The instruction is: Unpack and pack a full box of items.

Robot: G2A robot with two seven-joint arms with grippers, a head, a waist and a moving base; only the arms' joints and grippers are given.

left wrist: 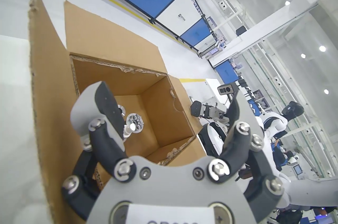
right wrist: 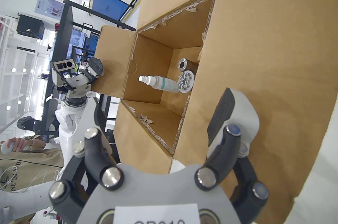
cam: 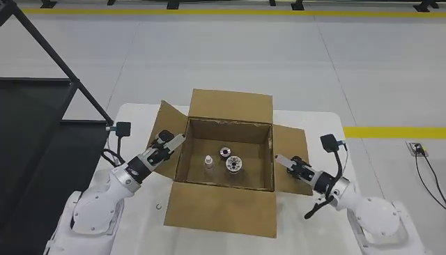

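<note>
Open corrugated cardboard box (cam: 230,131) sits mid-tabletop (cam: 306,220), four flaps splayed outward, its cut edges ragged. On its floor, grouped near the middle, are a white-capped spray bottle (cam: 208,161), a silvery round part (cam: 234,163) drilled with holes and, just beyond them, a dark cylinder (cam: 225,151) with a shiny ringed top. The box wall cuts off the cylinder's lower body in the right wrist view. The left tool (cam: 175,141) hangs at the left flap, fingers spread and empty. The right tool (cam: 280,161) hangs over the right flap, likewise agape. A tiny dark object (cam: 159,207) on the white tabletop beside the near flap is too small to identify.
</note>
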